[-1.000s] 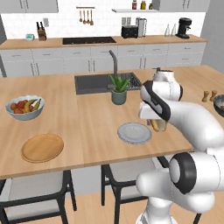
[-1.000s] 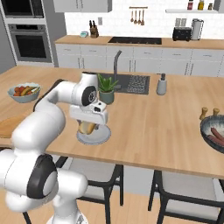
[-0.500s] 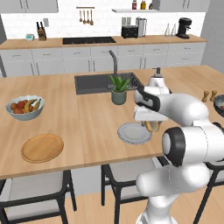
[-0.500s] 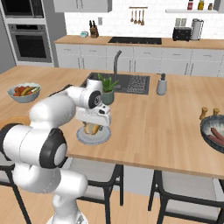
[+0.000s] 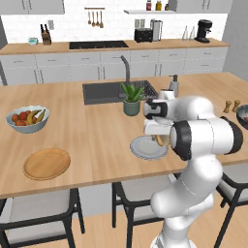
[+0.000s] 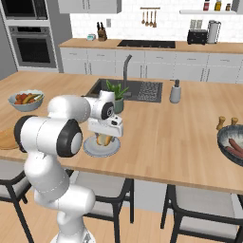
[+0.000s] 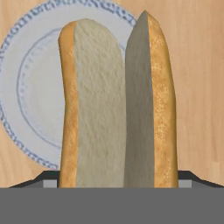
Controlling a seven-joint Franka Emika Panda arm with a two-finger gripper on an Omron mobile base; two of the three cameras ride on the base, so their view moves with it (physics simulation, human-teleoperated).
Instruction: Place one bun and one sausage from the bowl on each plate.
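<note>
My gripper (image 5: 158,139) (image 6: 104,137) is shut on a split bun (image 5: 160,141) (image 6: 103,140) (image 7: 113,109), holding it upright just above the pale grey-white plate (image 5: 141,148) (image 6: 92,149) (image 7: 33,92) at the counter's near edge. The fingers show on either side of the bun in the hand view. Off to the left lies the wooden plate (image 5: 47,163) (image 6: 4,138), bare. Sausages (image 6: 233,145) lie in the dark bowl (image 5: 239,114) (image 6: 222,136) at the counter's far right.
A fruit bowl (image 5: 27,119) (image 6: 25,99) stands at the left. A potted plant (image 5: 131,99) (image 6: 115,94), the sink (image 5: 104,92) and a soap bottle (image 6: 175,91) are behind the plate. Salt and pepper shakers (image 5: 231,105) (image 6: 226,122) stand by the dark bowl.
The gripper with the bun has shifted slightly left, further over the grey-white plate, and the arm's elbow has swung round. The grip has not changed.
</note>
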